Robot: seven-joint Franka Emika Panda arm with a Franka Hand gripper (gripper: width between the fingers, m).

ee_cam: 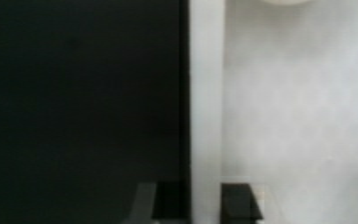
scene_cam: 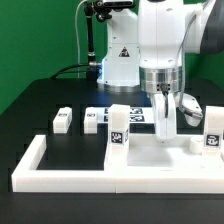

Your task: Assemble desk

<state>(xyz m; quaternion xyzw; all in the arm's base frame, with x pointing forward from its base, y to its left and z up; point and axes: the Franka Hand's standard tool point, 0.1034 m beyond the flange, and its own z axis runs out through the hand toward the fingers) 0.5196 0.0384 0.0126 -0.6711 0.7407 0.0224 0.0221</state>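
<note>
The white desk tabletop point(scene_cam: 165, 152) lies flat inside the corner of the border wall. Two block legs with tags stand upright on it, one at the exterior view's left point(scene_cam: 120, 126) and one at its right point(scene_cam: 212, 131). My gripper point(scene_cam: 165, 126) reaches straight down onto the tabletop's far edge. In the wrist view the two dark fingertips point(ee_cam: 160, 204) straddle the bright edge strip of the tabletop point(ee_cam: 204, 110), touching it on both sides. My gripper point(ee_cam: 201, 204) looks shut on that edge. A round socket point(ee_cam: 291, 3) shows at the frame's border.
A loose white leg point(scene_cam: 63, 120) lies on the black table at the exterior view's left. Another leg point(scene_cam: 190, 108) lies next to it. The marker board point(scene_cam: 98, 118) lies behind the tabletop. The U-shaped border wall point(scene_cam: 60, 178) runs along the front and sides. The robot base point(scene_cam: 120, 60) stands behind.
</note>
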